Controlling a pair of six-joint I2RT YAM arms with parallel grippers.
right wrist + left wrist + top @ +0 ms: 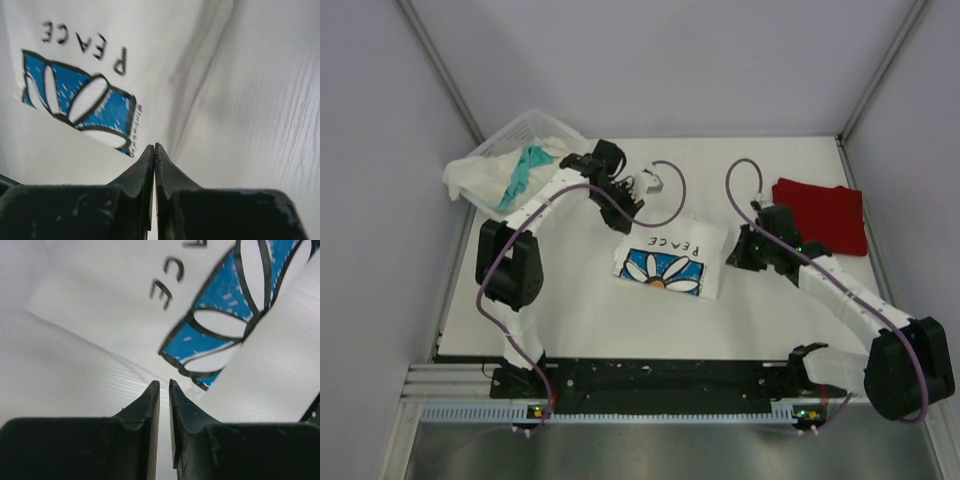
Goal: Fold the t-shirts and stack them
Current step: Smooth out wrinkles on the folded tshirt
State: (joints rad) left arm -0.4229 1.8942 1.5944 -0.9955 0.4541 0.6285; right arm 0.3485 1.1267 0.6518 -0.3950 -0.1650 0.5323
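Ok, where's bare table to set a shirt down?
Near strip between PEACE shirt and arm bases; far middle between basket and red shirt, under cable loops. Crowded at the PEACE shirt's edges: left gripper, right gripper.

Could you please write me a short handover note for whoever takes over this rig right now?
Left gripper: nearly shut, only a thin slit, nothing seen in it, by the far edge of the PEACE shirt.
Right gripper: shut, at that shirt's right edge, no cloth visibly pinched.
Done: PEACE shirt lies folded in the middle; red shirt lies folded at the far right, apart from it.
Left: stack those two; fold the white shirt and teal shirt crumpled in the basket, far left.
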